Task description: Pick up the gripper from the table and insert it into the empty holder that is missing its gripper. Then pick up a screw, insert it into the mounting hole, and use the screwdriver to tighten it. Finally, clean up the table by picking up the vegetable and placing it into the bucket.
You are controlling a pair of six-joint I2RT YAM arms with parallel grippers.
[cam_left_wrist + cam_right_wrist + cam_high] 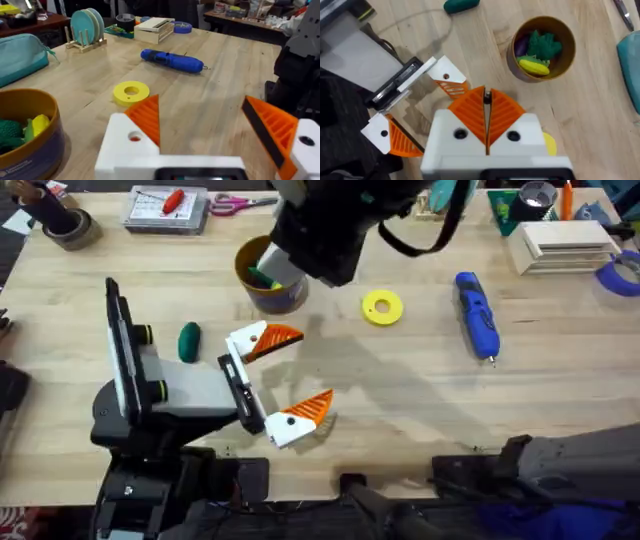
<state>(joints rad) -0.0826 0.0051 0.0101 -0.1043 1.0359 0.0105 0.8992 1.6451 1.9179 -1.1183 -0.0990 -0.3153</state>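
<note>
Vegetable [189, 342]: lies on the table's left half, near the bucket [268, 280].
Feel: looks light, hard and shiny, so it may slip.
Hold: across its thin middle.
Left gripper [312, 367]: fingers wide apart, holding nothing.
Right gripper [486, 95]: fingers pressed together.
Count: one vegetable on the table, several more in the one bucket, one screwdriver [477, 315], one yellow ring [382, 307].

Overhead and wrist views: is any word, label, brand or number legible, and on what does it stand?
Bucket: a pale line of print low on its outer wall, too blurred to read.
Clear box at the table's far edge: a printed sheet inside, too small to read.
No other text can be read.
</note>
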